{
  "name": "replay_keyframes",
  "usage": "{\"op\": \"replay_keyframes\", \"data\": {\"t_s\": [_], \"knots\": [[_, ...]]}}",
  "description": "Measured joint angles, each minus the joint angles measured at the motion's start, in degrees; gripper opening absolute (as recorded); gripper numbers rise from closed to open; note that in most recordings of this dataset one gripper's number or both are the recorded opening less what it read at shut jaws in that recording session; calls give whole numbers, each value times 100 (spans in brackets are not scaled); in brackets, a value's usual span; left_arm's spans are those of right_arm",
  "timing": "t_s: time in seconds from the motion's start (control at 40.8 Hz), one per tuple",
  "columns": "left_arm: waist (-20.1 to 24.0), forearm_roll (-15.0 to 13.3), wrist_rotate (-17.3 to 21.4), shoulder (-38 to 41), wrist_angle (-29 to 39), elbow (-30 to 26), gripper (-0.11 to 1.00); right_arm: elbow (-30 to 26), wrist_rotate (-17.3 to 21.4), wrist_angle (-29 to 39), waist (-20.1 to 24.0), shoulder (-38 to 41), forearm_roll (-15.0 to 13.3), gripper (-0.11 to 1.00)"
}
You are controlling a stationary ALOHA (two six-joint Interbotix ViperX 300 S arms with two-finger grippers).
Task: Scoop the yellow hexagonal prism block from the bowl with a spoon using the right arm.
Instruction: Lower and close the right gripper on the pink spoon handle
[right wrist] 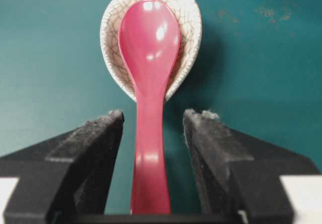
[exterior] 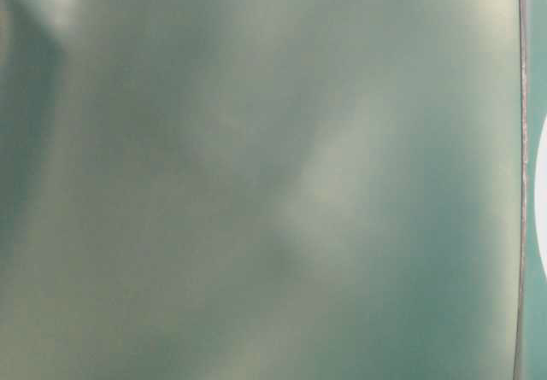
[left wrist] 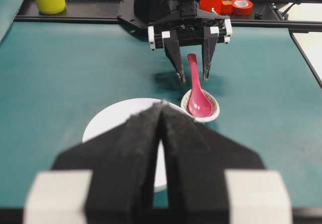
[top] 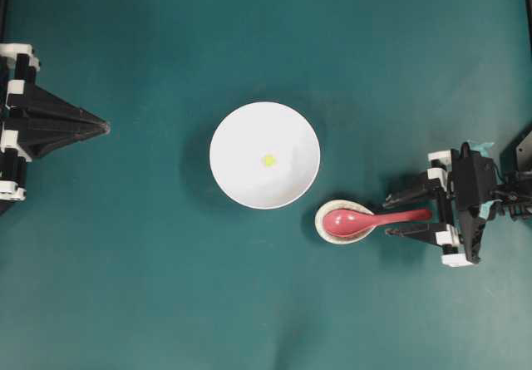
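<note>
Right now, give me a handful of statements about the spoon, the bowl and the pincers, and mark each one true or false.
1. The spoon rests with its scoop in the small crackled spoon rest. True.
2. The right pincer is clamped shut on the spoon handle. False: its jaws stand open on either side of the handle, with gaps showing.
3. The yellow hexagonal prism block lies inside the bowl. True.
4. The left pincer hangs over the bowl. False: it sits at the left edge of the table, apart from the bowl, jaws shut.
5. The spoon rest sits inside the bowl. False: it stands on the teal table beside the bowl's rim.
</note>
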Motion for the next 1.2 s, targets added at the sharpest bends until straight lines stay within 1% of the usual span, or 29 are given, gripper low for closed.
{"op": "replay_keyframes", "data": {"t_s": [0.712, 0.785, 0.859, 0.933, 1.006, 1.055, 1.202], "knots": [[0, 0, 0, 0, 0, 0, -1, -70, -26, -9, -9, 18, 0, 57], [9, 0, 0, 0, 0, 0, -1, -79, -35, -9, 0, 26, 0, 55], [0, 0, 0, 0, -9, 0, -1, -97, -35, 0, -9, 35, 0, 51], [9, 0, 0, 9, 0, 0, -1, -105, -44, 0, 0, 35, 0, 43], [9, 0, 0, 9, -9, 0, -1, -114, -53, 0, 0, 35, 0, 30], [0, 0, 0, 0, 0, 0, -1, -114, -44, 0, 0, 35, 0, 23], [0, 0, 0, 0, 18, 0, -1, -149, -70, 18, -9, 26, 0, 22]]}}
